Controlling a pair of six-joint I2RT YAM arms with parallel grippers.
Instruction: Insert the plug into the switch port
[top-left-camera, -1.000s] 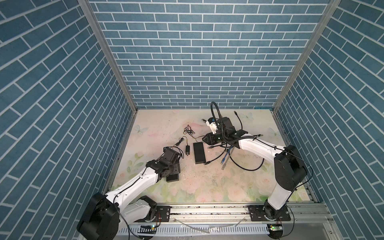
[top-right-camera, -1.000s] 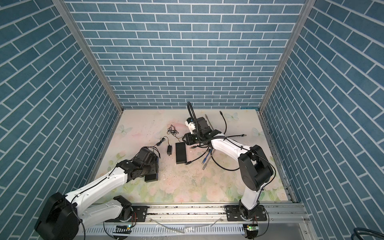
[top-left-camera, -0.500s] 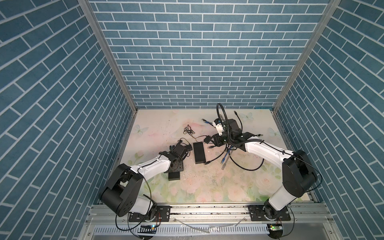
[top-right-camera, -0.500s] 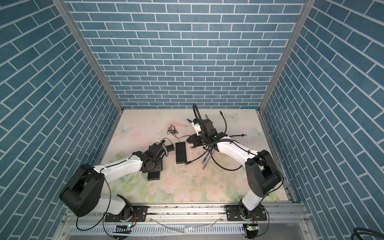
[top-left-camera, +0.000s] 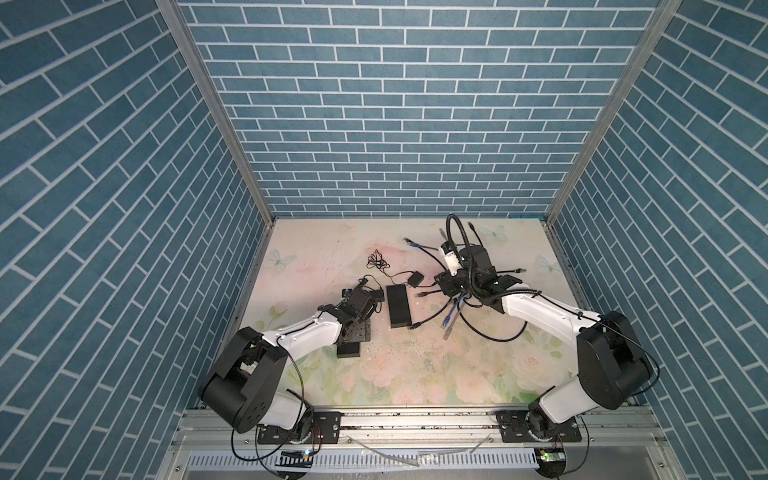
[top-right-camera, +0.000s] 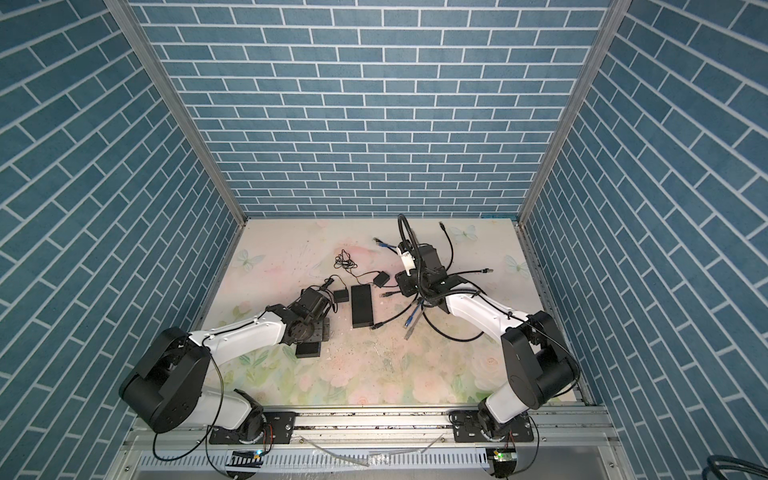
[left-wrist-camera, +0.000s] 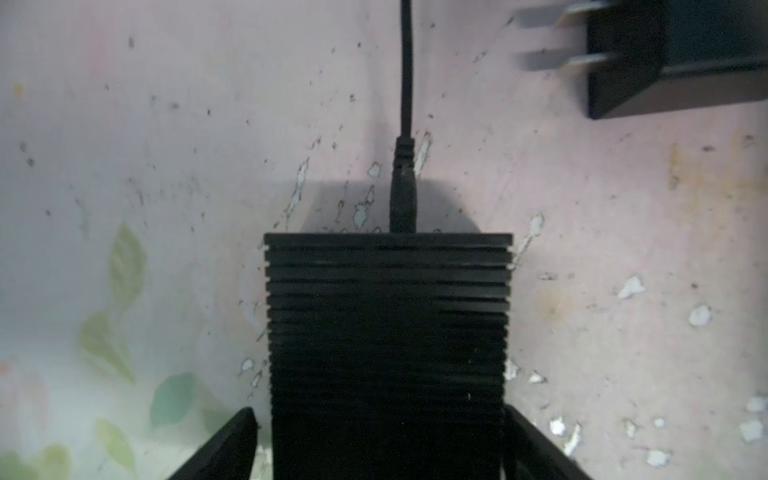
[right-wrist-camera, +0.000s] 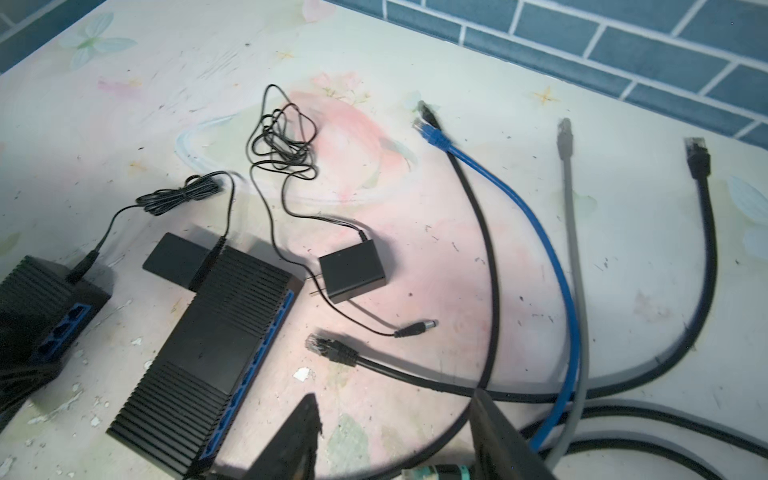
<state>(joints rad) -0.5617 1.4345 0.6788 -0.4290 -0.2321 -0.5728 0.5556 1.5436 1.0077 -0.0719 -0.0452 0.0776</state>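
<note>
left gripper (left-wrist-camera: 379, 411) spread wide astride the small switch (left-wrist-camera: 386, 332) at near left, seemingly not gripping; right gripper (right-wrist-camera: 394, 395) half open, empty, above cables (right-wrist-camera: 573, 232).

And here we are in a robotics lab cell! Brick-print panels (top-left-camera: 395, 124) on aluminium posts (top-left-camera: 219, 112) box in three sides, well beyond the right claw (right-wrist-camera: 392, 419). Behind both claws, the left arm (top-left-camera: 307, 336) and right arm (top-left-camera: 540, 311) are bolted to an aluminium rail (top-left-camera: 415, 432). Loose wiring (top-left-camera: 300, 374) and a small lit board (top-left-camera: 550, 458) sit by that rail, well behind the claws. Under the left claw (left-wrist-camera: 374, 436), look at that: a floral-print table (left-wrist-camera: 166, 166), chipped and speckled. Ahead of the right claw, test gear: a network switch (right-wrist-camera: 216, 357), patch cables (right-wrist-camera: 540, 232), a power adapter (right-wrist-camera: 353, 274).
</note>
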